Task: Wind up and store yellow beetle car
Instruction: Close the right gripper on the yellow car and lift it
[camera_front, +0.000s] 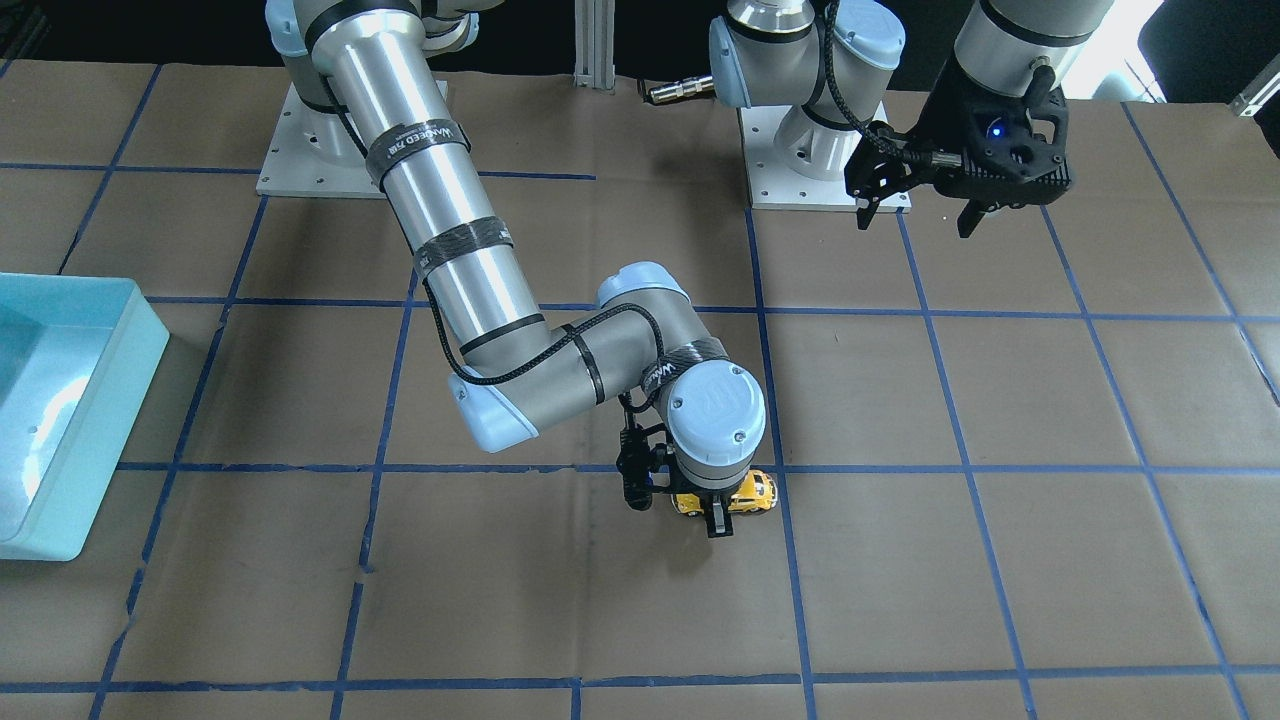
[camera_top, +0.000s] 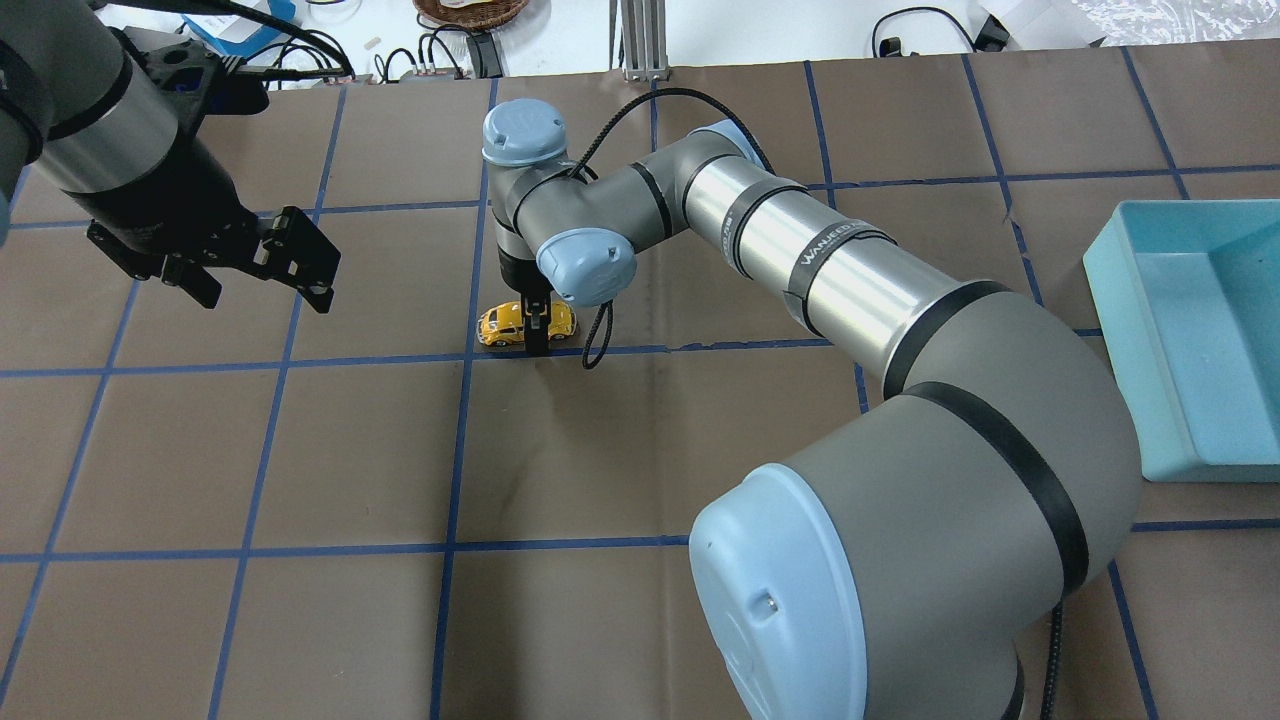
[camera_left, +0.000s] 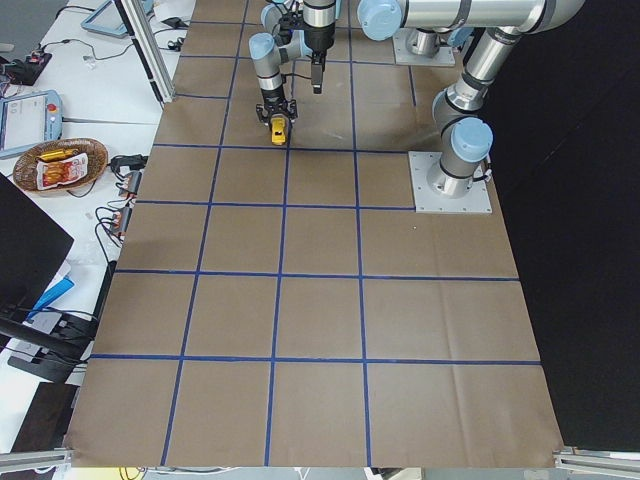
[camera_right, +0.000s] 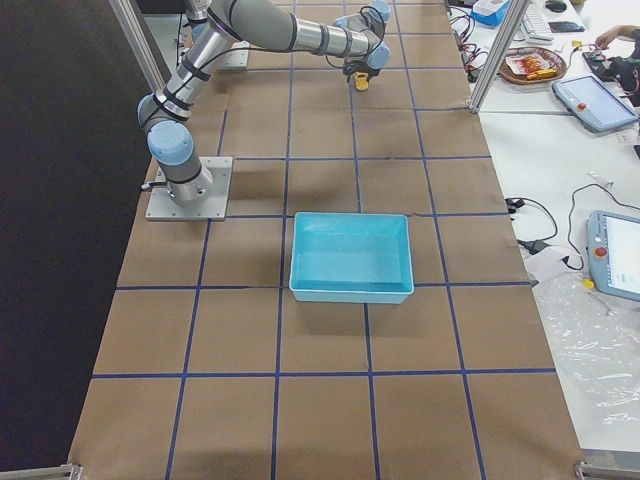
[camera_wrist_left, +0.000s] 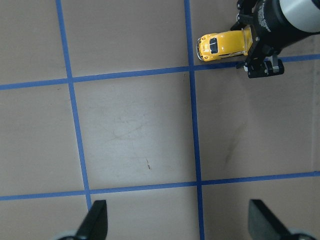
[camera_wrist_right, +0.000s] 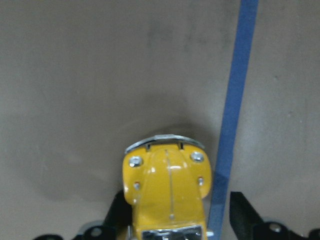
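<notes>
The yellow beetle car (camera_front: 750, 492) stands on the brown table paper beside a blue tape line. It also shows in the overhead view (camera_top: 505, 322), the left wrist view (camera_wrist_left: 222, 45) and the right wrist view (camera_wrist_right: 167, 195). My right gripper (camera_front: 715, 502) points straight down over the car, its jaws on either side of the body. In the right wrist view one finger (camera_wrist_right: 120, 212) touches the car's side, and the other finger (camera_wrist_right: 243, 212) stands a narrow gap off. My left gripper (camera_top: 265, 298) is open and empty, raised well away from the car.
A teal bin (camera_top: 1105, 300) stands on the robot's right side of the table, far from the car; it also shows in the front view (camera_front: 130, 380). Blue tape lines grid the brown paper. The right arm's elbow hangs over the middle of the table.
</notes>
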